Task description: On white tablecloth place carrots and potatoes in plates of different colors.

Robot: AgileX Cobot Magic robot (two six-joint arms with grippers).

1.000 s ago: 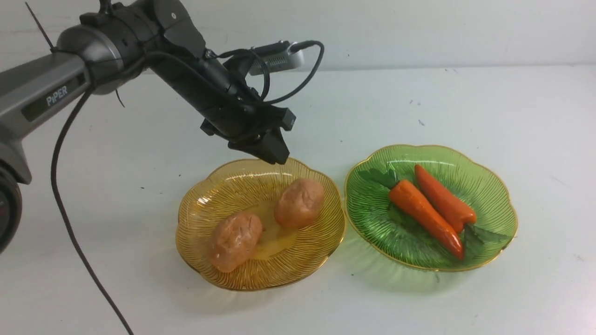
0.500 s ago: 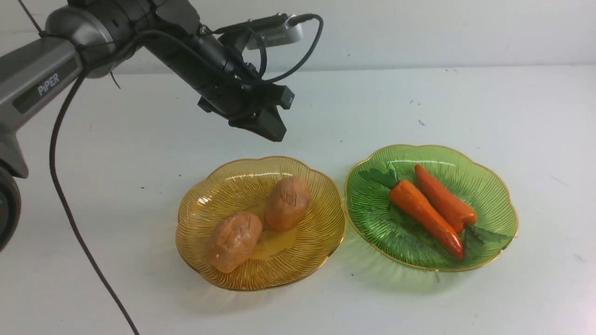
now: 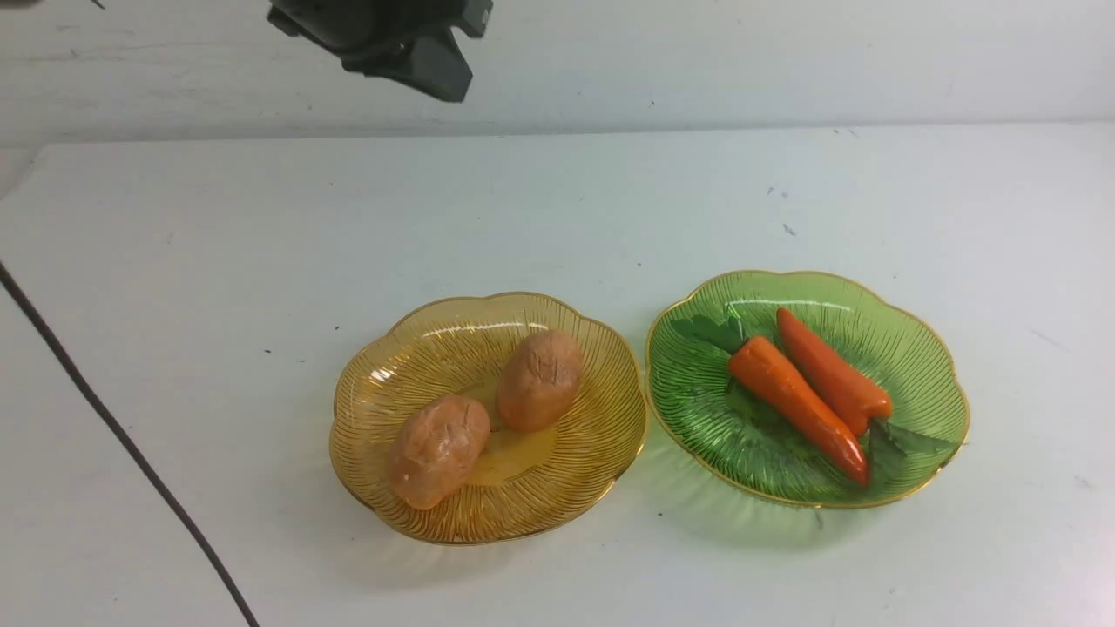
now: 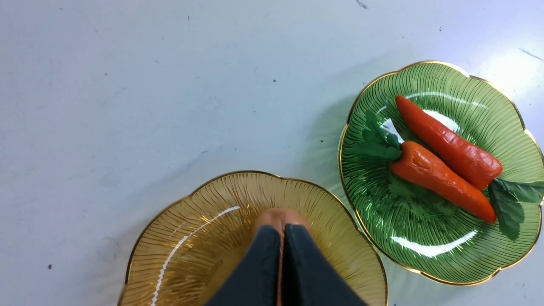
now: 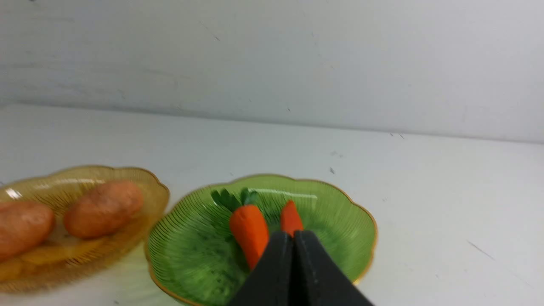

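Carrots: two, both in green plate (image 3: 923,383), lying side by side and touching, pointing opposite ways; nearer carrot (image 3: 797,407) has leafy top toward far-left rim, farther carrot (image 3: 832,370) has leaves at near-right rim. Potatoes: two, both in amber-yellow plate (image 3: 575,488); front potato (image 3: 438,449) sits near-left, back potato (image 3: 539,380) behind and right of it, the two touching or nearly so. Plates sit side by side on white tablecloth (image 3: 218,287) over the tabletop, amber on the left, green on the right, rims just beside each other, can't tell if touching. Left hand (image 3: 440,77) high above the tabletop at top edge of front view, well apart from plates, fingers pressed together, holding nothing; its wrist view looks down past closed tips onto the amber plate. Right hand (image 5: 294,238) seen only in its own wrist view, fingers together, empty, facing the green plate. Black cable (image 3: 122,440) crosses the cloth at left.
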